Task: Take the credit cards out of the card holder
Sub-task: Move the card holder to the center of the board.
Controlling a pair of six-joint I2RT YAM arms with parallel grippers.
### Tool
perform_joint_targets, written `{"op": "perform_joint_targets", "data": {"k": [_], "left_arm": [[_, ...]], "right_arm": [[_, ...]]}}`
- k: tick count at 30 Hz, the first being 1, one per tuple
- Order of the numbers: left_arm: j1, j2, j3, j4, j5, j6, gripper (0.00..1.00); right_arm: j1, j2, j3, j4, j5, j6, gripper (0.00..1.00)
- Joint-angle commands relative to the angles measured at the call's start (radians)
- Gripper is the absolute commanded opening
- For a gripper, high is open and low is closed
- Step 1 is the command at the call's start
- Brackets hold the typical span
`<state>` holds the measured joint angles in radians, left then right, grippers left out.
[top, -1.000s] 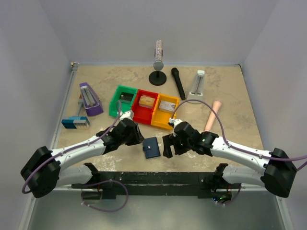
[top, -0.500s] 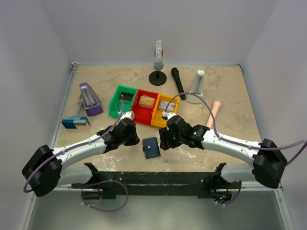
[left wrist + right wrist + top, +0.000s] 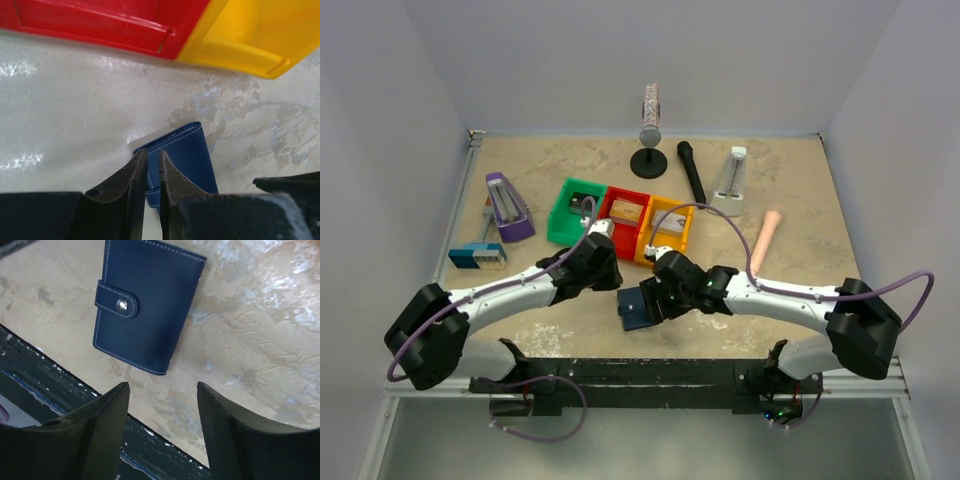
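**Top external view.** We find the card holder (image 3: 638,309) lying on the desk (image 3: 800,200) near its front edge, between the two arms. No credit cards are visible anywhere. The left end effector (image 3: 608,274) sits just beside the holder's far-left corner. The right end effector (image 3: 651,299) is over its right side. We judge the task to be at its first step, approaching and securing the holder. Nothing has been extracted.

**Left wrist view.** The end effector is narrow, with only a slit between its fingers (image 3: 131,185), and the blue holder shows through that slit. We cannot tell whether it pinches the holder's edge or merely hovers above it. A red bin (image 3: 100,25) and a yellow bin (image 3: 240,40) stand beyond.

**Right wrist view.** The end effector stands wide and holds nothing. The holder lies ahead of it, folded shut, with its strap (image 3: 117,304) snapped down.

**Next move, in our judgement.** One end effector must pin the holder while the other lifts the strap free and folds the cover back. The cards cannot be reached before that.

**Surface and room.** The desk is tan, mottled and slightly glossy. Plain pale walls enclose it on three sides.
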<state>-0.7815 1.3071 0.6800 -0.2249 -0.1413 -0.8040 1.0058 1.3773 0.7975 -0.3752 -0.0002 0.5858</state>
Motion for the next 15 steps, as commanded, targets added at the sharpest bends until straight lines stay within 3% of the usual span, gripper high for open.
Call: {"op": "perform_joint_targets", "data": {"k": [1, 15], "left_arm": [[0.010, 0.050, 0.049, 0.067, 0.032, 0.046, 0.21], [0.010, 0.190, 0.066, 0.122, 0.078, 0.057, 0.20]], "right_arm": [[0.039, -0.015, -0.015, 0.032, -0.007, 0.042, 0.64], [0.109, 0.063, -0.055, 0.041, 0.029, 0.054, 0.67]]}}
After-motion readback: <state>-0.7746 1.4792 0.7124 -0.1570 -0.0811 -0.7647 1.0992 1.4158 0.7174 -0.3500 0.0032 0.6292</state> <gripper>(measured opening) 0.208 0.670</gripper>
